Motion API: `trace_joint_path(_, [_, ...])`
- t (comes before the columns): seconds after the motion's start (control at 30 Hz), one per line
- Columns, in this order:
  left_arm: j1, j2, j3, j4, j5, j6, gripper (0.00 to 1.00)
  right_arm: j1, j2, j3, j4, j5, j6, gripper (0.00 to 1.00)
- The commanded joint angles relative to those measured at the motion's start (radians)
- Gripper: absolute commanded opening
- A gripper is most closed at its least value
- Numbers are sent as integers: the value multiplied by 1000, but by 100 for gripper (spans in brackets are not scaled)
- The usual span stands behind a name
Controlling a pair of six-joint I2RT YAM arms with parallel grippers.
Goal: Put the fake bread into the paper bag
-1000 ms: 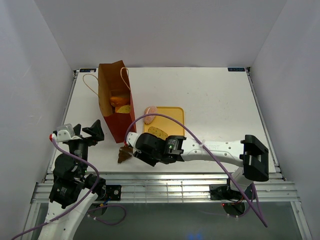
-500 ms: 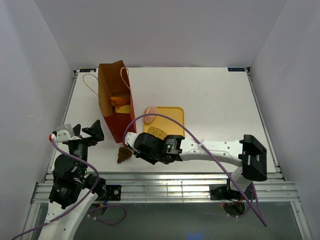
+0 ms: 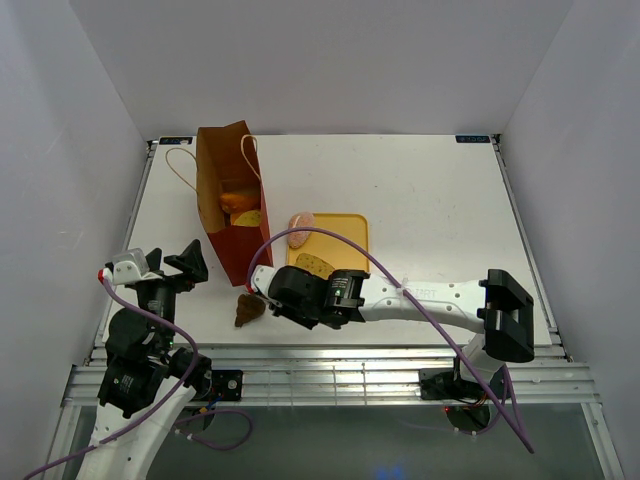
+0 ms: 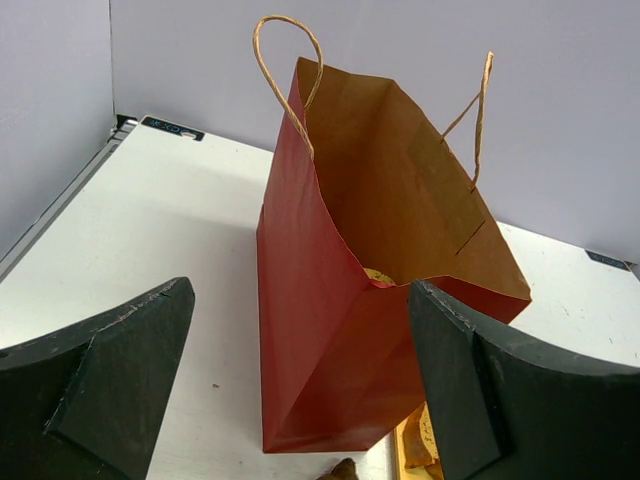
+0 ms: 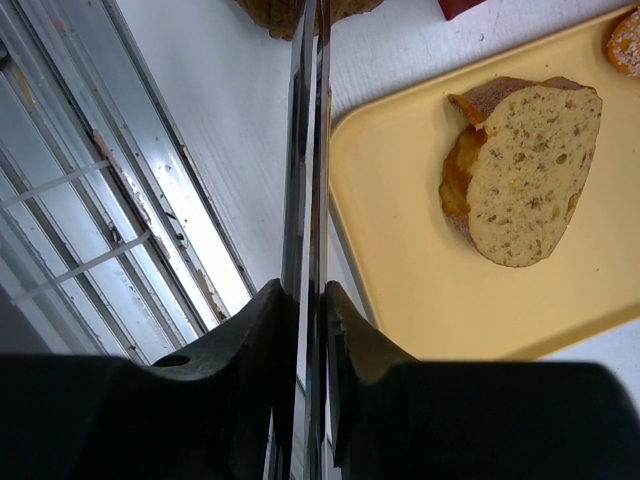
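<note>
The right gripper has squeezed the tongs closed, and the brown croissant has shifted slightly.

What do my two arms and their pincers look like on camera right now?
The left arm and right arm both mix white links with black joint housings, and each trails a purple cable. A green light glows near the right wrist. The left pincer has broad black wedge-shaped fingers; the right pincer is black too.
</note>
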Motion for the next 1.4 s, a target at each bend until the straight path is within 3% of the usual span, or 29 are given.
trace_joint_path(0.0, [-3, -6, -5, 0, 12, 3, 98, 10, -26, 3, -46, -2, -6, 8])
trace_joint_path(0.7, [-3, -5, -4, -3, 12, 3, 98, 8, -192, -83, -86, -1, 55, 8])
trace_joint_path(0.97, [-3, -5, -5, -2, 13, 3, 98, 1, -201, -128, -14, -31, 129, 39])
trace_joint_path(1.37, [-3, 5, -5, 0, 15, 3, 98, -151, -330, -353, 258, -217, 327, 39])
